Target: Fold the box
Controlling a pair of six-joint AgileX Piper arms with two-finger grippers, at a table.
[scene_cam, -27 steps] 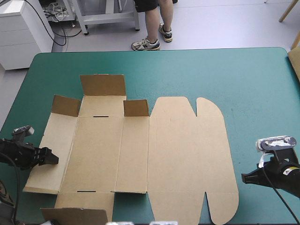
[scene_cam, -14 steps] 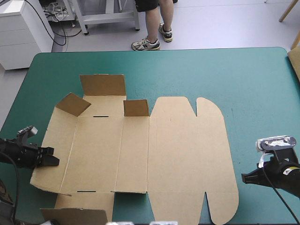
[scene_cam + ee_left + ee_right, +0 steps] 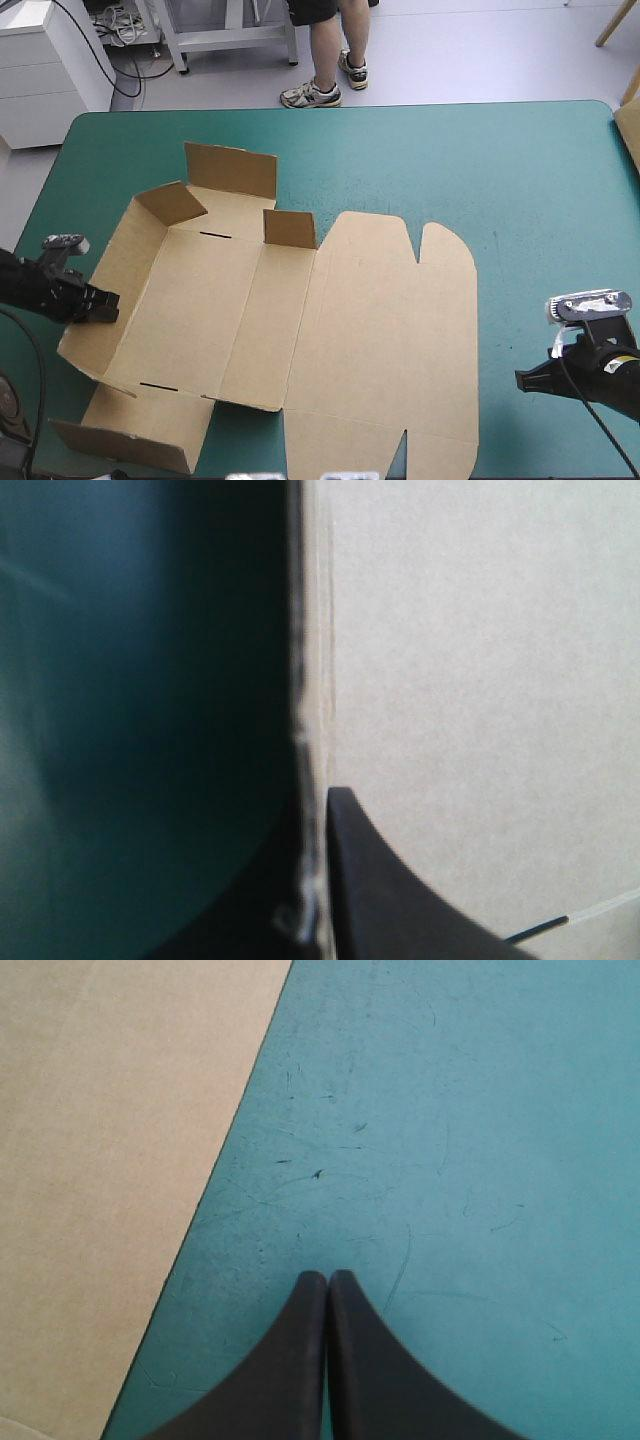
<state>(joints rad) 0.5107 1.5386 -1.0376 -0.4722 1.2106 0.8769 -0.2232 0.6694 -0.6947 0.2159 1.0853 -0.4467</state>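
Table (image 3: 540, 180), teal-green cover: brown box (image 3: 300, 310) lies left of centre, main panels flat, lid panel to the right. Left side wall raised and tilted, far flaps upright.

Left gripper (image 3: 100, 303) comes in low from the left, fingers nipped on the raised wall's outer edge. In the wrist view the outer finger is lost in shadow.

Right gripper (image 3: 522, 380) is near-right over bare cover, clear of the box, fingers pressed together.

A broad tabletop (image 3: 530, 170) with a smooth teal-green cover (image 3: 470, 1080) fills the high view, its far edge straight and both far corners rounded. In the right wrist view the cover shows many fine scratches (image 3: 403, 1257) and small dark scuffs (image 3: 318, 1173). In the left wrist view it lies in deep shadow.
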